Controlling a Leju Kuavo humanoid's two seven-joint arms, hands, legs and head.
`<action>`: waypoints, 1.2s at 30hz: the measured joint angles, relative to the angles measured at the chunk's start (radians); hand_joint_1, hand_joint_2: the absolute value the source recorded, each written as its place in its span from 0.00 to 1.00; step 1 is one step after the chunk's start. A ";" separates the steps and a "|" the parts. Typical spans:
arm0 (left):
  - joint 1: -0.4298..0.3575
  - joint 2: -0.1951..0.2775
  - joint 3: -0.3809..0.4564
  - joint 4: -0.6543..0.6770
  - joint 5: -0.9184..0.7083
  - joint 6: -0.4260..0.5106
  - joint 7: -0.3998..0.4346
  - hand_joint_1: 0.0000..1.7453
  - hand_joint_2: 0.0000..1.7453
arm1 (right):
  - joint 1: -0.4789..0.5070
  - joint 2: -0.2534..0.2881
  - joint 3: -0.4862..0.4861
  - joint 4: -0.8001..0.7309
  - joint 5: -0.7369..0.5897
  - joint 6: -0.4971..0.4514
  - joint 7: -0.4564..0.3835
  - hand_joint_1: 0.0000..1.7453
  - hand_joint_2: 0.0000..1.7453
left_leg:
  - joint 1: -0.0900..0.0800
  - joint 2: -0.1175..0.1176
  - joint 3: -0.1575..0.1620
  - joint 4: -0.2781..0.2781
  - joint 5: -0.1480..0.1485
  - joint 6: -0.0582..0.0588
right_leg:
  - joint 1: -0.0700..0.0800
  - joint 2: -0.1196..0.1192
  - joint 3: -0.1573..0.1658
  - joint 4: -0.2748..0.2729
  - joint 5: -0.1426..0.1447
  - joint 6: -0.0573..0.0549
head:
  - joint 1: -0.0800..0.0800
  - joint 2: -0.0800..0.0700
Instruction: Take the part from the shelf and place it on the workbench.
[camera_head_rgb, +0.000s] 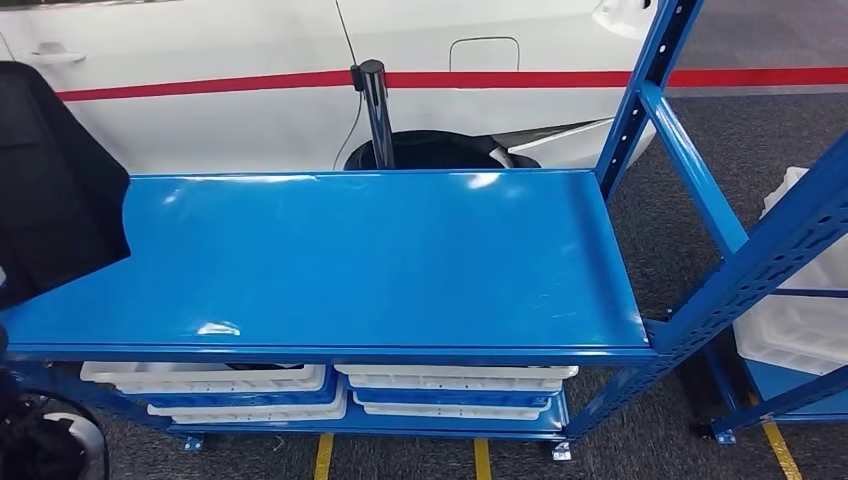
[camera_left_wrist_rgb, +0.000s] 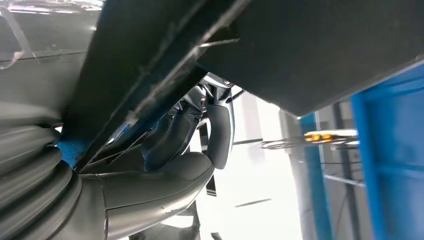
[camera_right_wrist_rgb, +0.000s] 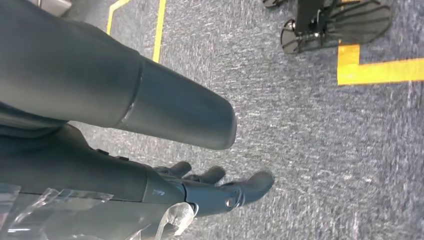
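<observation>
The part is a large flat black panel at the far left of the head view, its lower corner hanging over the left end of the blue shelf board. In the left wrist view the same black panel runs across above my left hand, whose fingers curl round its edge and grip it. My right hand hangs over the grey carpet with its fingers stretched out and nothing in them.
The blue board is bare and glossy. White trays sit on the lower levels. Behind the rack are a white car and a black post. A second blue rack with white trays stands at the right.
</observation>
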 joint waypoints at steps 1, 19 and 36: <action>0.000 0.000 -0.001 -0.002 -0.001 0.000 0.001 1.00 1.00 | 0.000 -0.001 0.000 0.000 0.000 -0.001 0.000 0.00 0.00 | 0.000 0.000 -0.003 -0.007 0.009 0.000 | 0.001 -0.001 -0.001 -0.002 0.005 0.006 | -0.001 0.000; 0.003 -0.019 -0.010 -0.012 -0.027 0.000 0.013 1.00 1.00 | -0.003 -0.010 -0.002 0.000 -0.002 0.010 -0.003 0.00 0.00 | 0.047 0.004 -0.176 0.073 0.077 -0.065 | -0.031 -0.007 0.121 -0.020 -0.100 0.015 | 0.002 0.000; -0.006 -0.021 -0.015 -0.012 -0.039 0.001 0.029 1.00 1.00 | -0.004 -0.014 -0.002 0.000 -0.013 0.012 -0.059 0.00 0.00 | 0.021 0.009 -0.034 -0.039 0.064 0.002 | -0.012 -0.006 -0.044 0.137 -0.143 0.035 | 0.007 0.000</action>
